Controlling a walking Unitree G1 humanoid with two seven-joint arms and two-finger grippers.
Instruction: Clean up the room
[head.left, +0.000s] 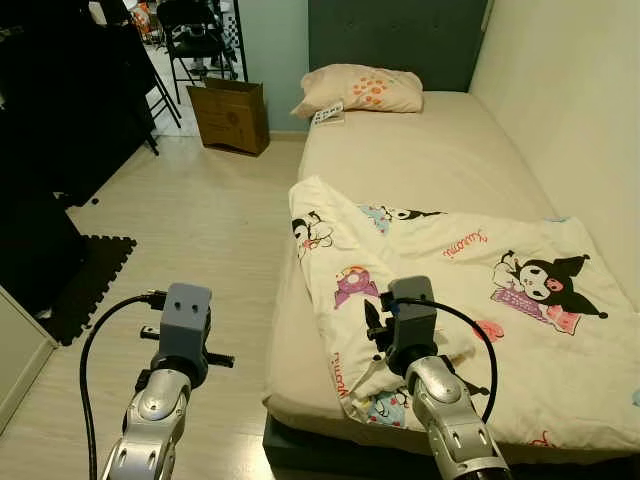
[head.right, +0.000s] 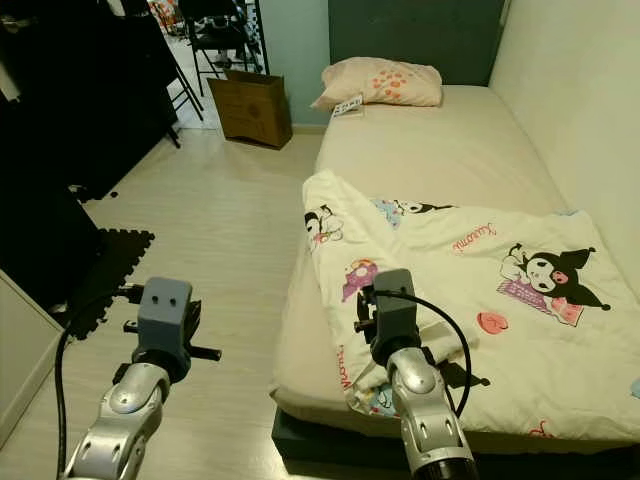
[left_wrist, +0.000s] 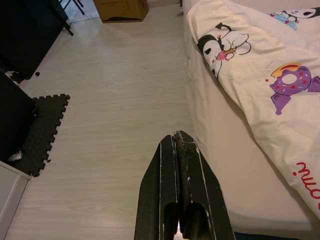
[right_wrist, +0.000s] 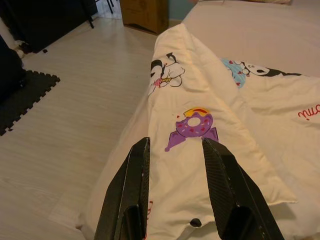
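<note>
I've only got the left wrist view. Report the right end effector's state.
Observer: The right end effector is open, pointed at the blanket near its purple doughnut print.
Operator: Now describe the head of the bed.
Observer: A pillow lies there, with the mattress bare below it.
Operator: Say how far the blanket spreads.
Observer: It covers the foot half of the bed, across to the wall.

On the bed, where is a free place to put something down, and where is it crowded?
Free: the bare mattress between the pillow and the cartoon blanket. The wooden floor beside the bed, between the cardboard box and foam mat, is also open. Crowded: the foot half, under the blanket.
</note>
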